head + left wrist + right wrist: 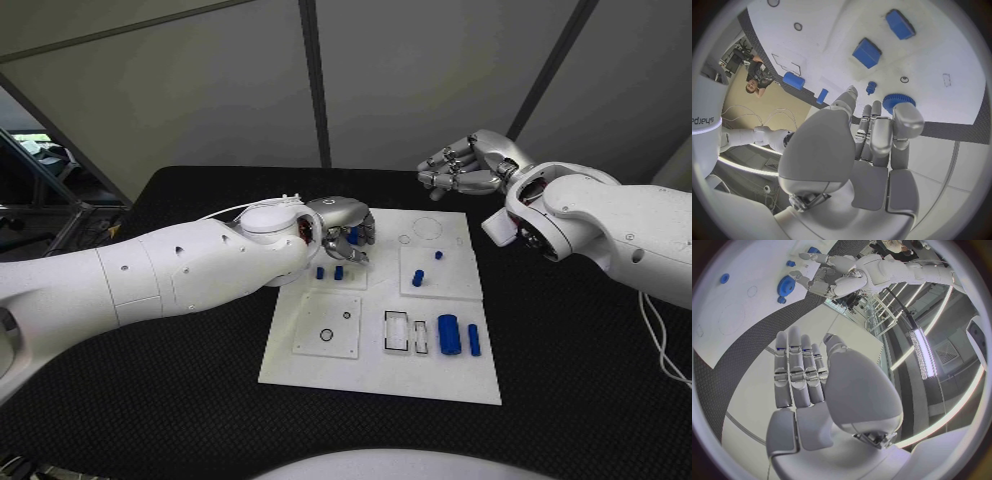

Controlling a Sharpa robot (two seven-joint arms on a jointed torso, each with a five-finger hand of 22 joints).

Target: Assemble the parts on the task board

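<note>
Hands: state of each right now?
Left hand: over the task board, fingers extended, holding nothing; open.
Right hand: raised off the board, empty; open.

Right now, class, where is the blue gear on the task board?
In the left wrist view the blue gear lies on the task board just beyond the left robot hand, beside a small blue peg; in the head view, that robot hand covers it.

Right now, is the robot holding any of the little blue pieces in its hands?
No. The left hand hovers over the task board above a blue gear, fingers apart, gripping nothing. The right hand is raised off the board, holding nothing.
</note>
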